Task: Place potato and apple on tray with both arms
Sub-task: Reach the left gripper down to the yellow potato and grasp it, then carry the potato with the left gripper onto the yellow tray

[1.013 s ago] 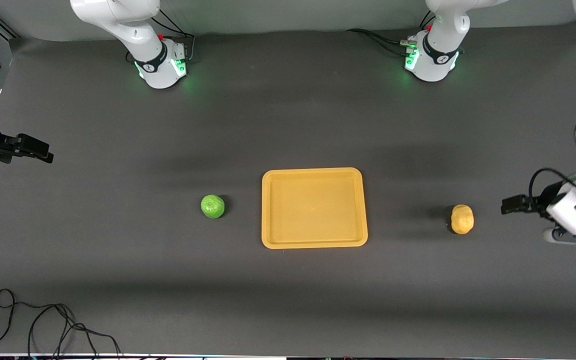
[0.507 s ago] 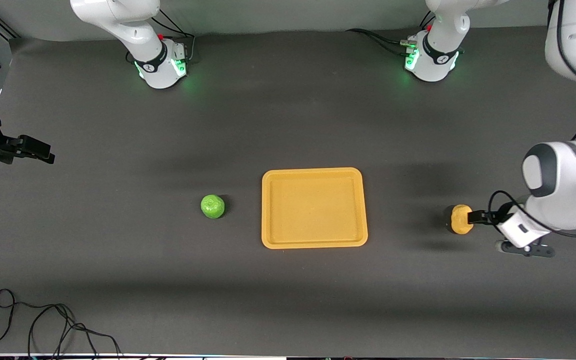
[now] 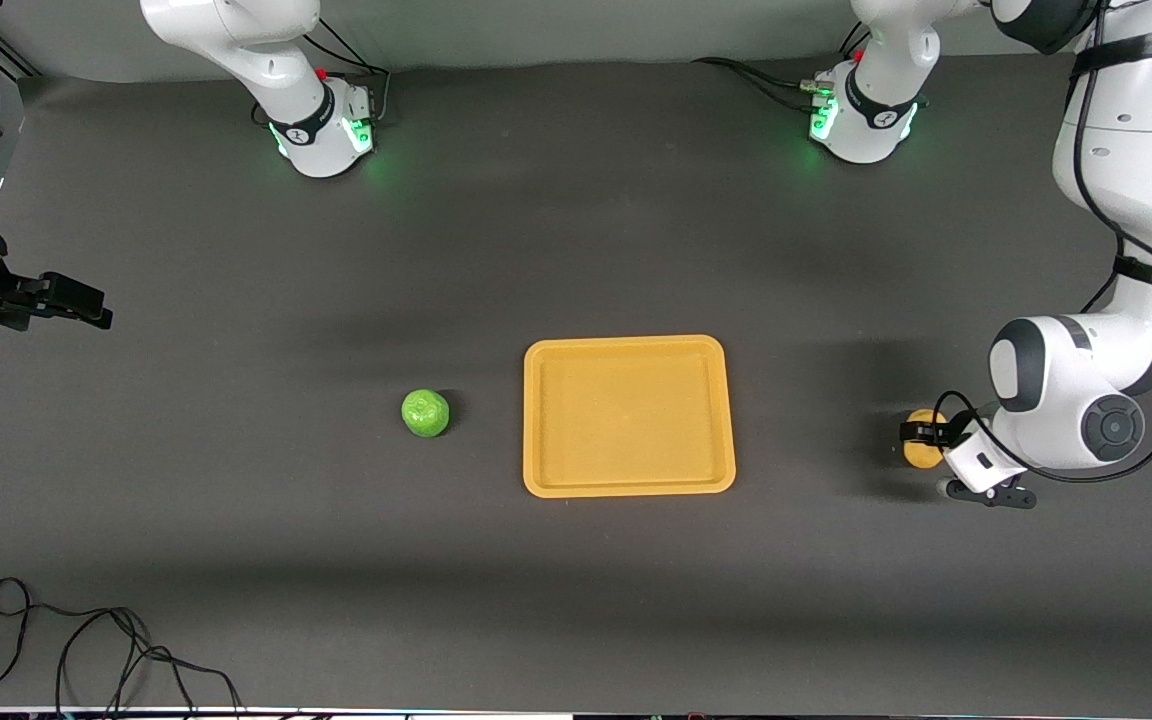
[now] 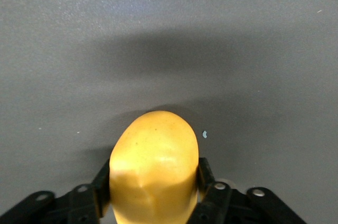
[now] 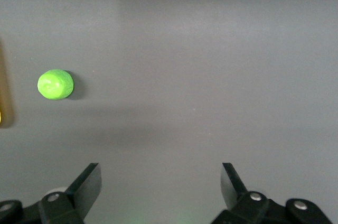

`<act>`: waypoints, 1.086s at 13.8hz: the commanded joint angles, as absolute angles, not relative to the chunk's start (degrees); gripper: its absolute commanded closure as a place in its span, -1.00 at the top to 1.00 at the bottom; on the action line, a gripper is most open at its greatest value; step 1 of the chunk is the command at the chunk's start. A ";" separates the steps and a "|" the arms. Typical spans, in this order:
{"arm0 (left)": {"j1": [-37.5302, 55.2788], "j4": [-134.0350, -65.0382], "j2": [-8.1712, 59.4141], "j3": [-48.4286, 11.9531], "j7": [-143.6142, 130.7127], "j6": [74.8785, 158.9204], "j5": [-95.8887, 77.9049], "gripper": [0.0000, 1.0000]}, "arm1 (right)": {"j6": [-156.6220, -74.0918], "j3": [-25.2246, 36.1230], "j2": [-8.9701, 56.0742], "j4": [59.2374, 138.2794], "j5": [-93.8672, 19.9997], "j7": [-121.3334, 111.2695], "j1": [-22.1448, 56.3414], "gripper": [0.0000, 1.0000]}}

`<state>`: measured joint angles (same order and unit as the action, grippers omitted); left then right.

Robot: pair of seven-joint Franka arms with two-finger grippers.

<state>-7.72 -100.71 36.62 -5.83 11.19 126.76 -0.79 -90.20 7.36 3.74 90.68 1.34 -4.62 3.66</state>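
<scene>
The yellow-orange potato point(image 3: 921, 455) lies on the dark table toward the left arm's end. My left gripper point(image 3: 915, 434) is low over it, and in the left wrist view my left gripper point(image 4: 153, 184) has a finger against each side of the potato point(image 4: 153, 147), which rests on the table. The green apple point(image 3: 425, 413) lies beside the orange tray point(image 3: 626, 343), toward the right arm's end. My right gripper point(image 3: 96, 306) waits open and empty at the table's right-arm end. The right wrist view shows my right gripper point(image 5: 160, 182) far from the apple point(image 5: 55, 84).
A black cable point(image 3: 86, 650) lies looped at the table's corner nearest the front camera, at the right arm's end. The arm bases point(image 3: 321, 130) stand along the table's top edge in the front view. The tray holds nothing.
My left arm swung in from the table's end and came down onto the potato; its fingers now grip its sides. The right arm, apple and tray have not moved.
</scene>
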 commanded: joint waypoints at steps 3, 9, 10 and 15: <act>-6.25 -100.02 28.05 -6.77 6.88 116.83 -1.50 -0.46 | -91.05 7.03 3.69 90.97 0.97 -7.21 3.16 1.00; 6.66 -99.23 28.03 -10.28 -19.40 123.89 -1.58 -0.48 | -91.14 7.03 3.95 90.97 0.97 -7.21 3.16 1.00; 8.68 -99.23 29.43 -10.72 -21.95 127.58 -1.67 -0.48 | -91.14 7.03 3.96 90.88 0.97 -7.21 3.16 1.00; 16.78 -98.96 34.63 -10.99 -31.98 137.29 -2.99 -0.47 | -92.98 6.68 5.70 90.18 -0.78 -5.72 5.43 1.00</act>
<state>14.66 -99.38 34.12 -11.65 -29.39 136.68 -2.14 -91.47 7.03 4.36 90.75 0.71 -5.79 3.84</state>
